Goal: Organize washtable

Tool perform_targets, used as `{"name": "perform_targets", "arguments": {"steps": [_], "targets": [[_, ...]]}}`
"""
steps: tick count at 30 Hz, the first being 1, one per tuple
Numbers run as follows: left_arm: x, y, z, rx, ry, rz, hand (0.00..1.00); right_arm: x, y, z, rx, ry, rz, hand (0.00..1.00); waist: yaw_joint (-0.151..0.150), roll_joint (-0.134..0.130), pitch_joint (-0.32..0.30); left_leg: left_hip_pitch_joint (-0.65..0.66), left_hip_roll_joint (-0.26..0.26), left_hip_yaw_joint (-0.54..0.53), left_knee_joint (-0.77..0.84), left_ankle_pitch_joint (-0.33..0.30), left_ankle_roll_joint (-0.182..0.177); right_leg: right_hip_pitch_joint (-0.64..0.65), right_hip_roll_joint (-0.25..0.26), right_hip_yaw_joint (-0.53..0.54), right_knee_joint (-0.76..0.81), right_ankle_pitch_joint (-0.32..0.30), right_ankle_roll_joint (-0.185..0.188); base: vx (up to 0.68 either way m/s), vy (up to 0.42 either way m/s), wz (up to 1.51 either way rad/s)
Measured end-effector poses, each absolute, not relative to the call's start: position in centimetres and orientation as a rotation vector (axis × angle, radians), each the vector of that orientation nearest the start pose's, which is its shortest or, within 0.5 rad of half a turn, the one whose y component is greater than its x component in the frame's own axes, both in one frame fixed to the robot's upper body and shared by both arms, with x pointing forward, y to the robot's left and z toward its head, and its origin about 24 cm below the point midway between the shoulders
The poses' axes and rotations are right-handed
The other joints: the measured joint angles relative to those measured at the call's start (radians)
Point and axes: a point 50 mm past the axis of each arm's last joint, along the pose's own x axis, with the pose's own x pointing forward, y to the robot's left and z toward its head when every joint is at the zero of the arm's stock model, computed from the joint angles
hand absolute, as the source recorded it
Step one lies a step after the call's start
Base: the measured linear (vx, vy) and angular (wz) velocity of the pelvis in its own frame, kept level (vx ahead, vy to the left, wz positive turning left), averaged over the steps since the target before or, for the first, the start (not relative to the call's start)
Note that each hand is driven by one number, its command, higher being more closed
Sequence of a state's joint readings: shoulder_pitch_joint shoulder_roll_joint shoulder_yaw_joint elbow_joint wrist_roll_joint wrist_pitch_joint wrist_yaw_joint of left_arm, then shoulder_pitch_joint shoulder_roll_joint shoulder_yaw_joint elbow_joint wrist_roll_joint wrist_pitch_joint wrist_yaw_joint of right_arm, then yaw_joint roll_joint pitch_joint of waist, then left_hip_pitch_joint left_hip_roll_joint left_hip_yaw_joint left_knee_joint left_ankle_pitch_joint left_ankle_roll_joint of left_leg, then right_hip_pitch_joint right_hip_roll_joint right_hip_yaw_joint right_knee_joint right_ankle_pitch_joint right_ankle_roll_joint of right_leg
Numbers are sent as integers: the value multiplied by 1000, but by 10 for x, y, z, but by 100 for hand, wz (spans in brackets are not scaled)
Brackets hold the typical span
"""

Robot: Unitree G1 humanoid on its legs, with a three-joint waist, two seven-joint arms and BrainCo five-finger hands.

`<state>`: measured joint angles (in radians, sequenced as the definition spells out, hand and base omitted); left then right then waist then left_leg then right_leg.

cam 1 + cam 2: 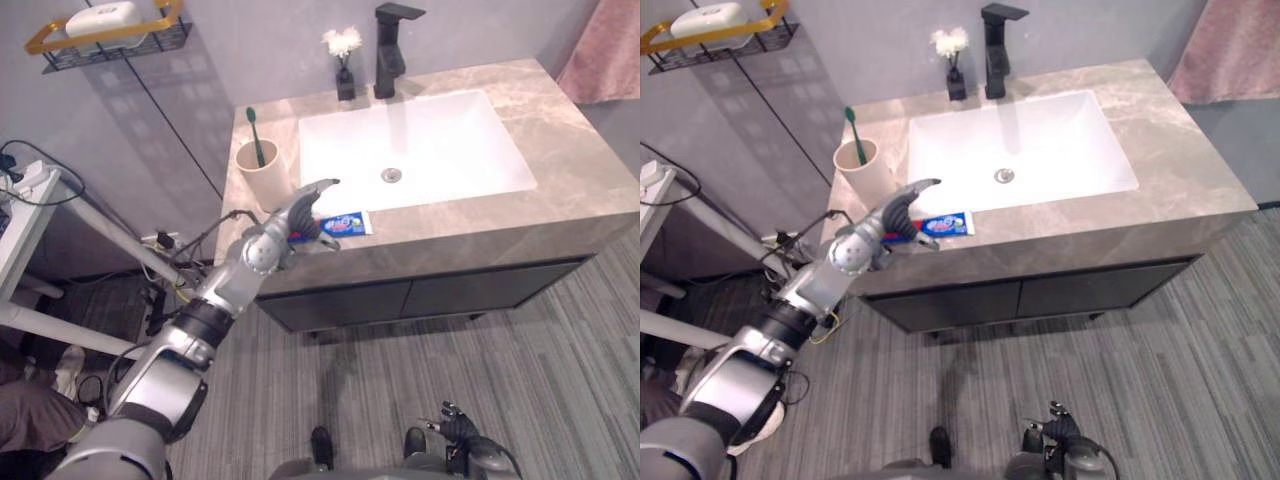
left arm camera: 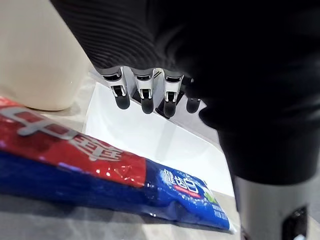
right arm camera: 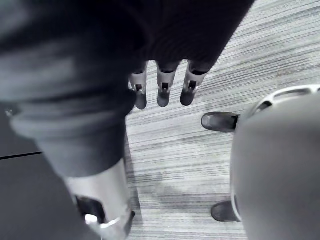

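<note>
Toothbrush (image 1: 254,128) already stands in the cup (image 1: 262,175), but the toothpaste tube (image 1: 346,223) lies ungripped on the counter's (image 1: 570,150) front edge under the open-fingered left hand (image 1: 298,213), right hand (image 1: 456,427) hanging slack below.

The desk (image 1: 570,130) top is beige-grey marble with pale veins, and its front is dark grey. The sink (image 1: 440,140) is white and the tap (image 1: 392,45) black. A green toothbrush (image 1: 255,130) stands in a cream cup (image 1: 262,175). The toothpaste (image 1: 345,223) is blue and red with white print. At far right is a pink towel (image 1: 605,50). At far left is a black rack (image 1: 120,45) with a yellow rail. The floor (image 1: 480,370) is grey and finely striped.
</note>
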<state>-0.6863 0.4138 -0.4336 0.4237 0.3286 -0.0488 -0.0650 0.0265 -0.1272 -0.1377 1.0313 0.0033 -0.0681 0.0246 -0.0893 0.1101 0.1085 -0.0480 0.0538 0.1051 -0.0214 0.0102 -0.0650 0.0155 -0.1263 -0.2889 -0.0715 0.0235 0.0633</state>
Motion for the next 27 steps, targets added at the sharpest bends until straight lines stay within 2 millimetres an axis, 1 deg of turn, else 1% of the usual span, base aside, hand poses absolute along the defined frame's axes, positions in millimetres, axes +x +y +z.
{"name": "perform_targets", "arguments": {"steps": [1,5,11,15,17,27], "targets": [[356,119,123,943,-242,-388,0,125,-215,-148,-35,977,-174,0,-4,0,0,3,1,4,-1,0,-1,0,1,3,0,0,-1,-5,4,-9],[353,119,115,935,-220,-394,0,125,-216,-148,-34,976,-177,0,-6,-1,0,10,3,10,-8,0,-1,0,4,11,0,-2,-5,-1,2,-6],[353,117,115,926,-225,-391,0,125,-216,-148,-29,976,-180,0,-6,-4,3,11,2,10,-13,0,0,0,4,11,0,-4,-8,0,0,0],[354,114,112,905,-228,-365,0,125,-216,-148,-29,976,-180,0,-6,-15,10,12,2,10,-14,-1,0,0,4,11,0,-7,-13,0,0,0],[354,113,113,900,-232,-358,0,125,-216,-148,-29,975,-180,0,-7,-16,10,12,2,11,-14,-1,0,0,5,11,0,-8,-21,0,0,0],[354,109,113,879,-249,-332,0,125,-216,-148,-30,975,-180,0,-7,-20,13,13,1,14,-15,-2,1,0,4,13,-1,-8,-22,0,0,0]]}}
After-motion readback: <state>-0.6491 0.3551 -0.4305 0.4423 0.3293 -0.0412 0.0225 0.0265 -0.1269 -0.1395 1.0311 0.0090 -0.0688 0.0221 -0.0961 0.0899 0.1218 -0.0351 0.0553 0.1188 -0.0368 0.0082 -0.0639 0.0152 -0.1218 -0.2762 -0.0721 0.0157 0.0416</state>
